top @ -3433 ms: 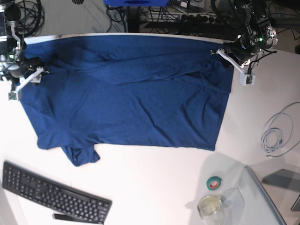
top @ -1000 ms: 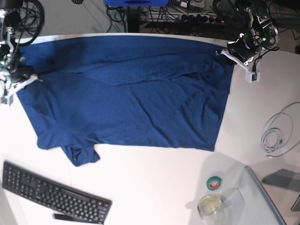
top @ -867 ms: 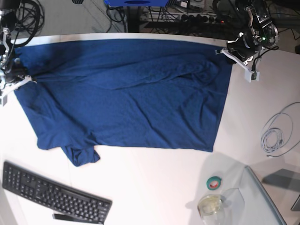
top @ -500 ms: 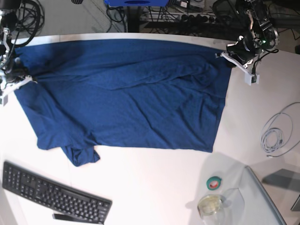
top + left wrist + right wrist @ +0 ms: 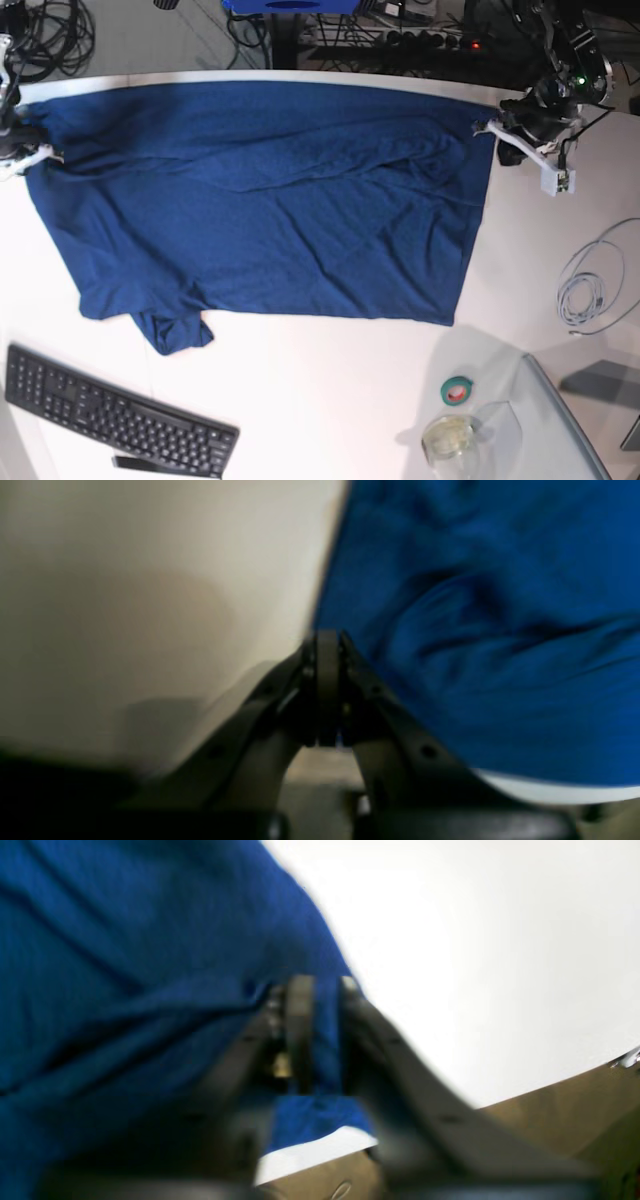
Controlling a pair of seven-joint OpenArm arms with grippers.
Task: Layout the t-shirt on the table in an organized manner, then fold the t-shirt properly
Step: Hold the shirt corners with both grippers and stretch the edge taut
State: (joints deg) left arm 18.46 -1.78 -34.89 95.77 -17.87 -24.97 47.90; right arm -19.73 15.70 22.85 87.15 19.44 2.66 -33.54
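Note:
The dark navy t-shirt (image 5: 270,200) lies spread wide over the white table (image 5: 330,400), its far edge stretched along the table's back edge. A sleeve (image 5: 175,330) is bunched at the near left. My left gripper (image 5: 488,128) is at the shirt's far right corner. In the left wrist view it (image 5: 327,640) is shut at the t-shirt's (image 5: 500,630) edge, with a sliver of blue between the fingers. At the far left corner is my right gripper (image 5: 38,152). The right wrist view shows it (image 5: 320,985) shut with t-shirt (image 5: 125,965) fabric between its fingers.
A black keyboard (image 5: 120,415) lies at the near left. A green tape roll (image 5: 458,390) and a clear jar (image 5: 450,438) stand near right beside a grey glassy panel (image 5: 570,420). A coiled white cable (image 5: 590,285) lies at the right. Cables hang behind the table.
Both grippers have drawn apart, the right one toward the table's back edge. The shirt's far edge has gone with them and now lies straighter, with fewer folds.

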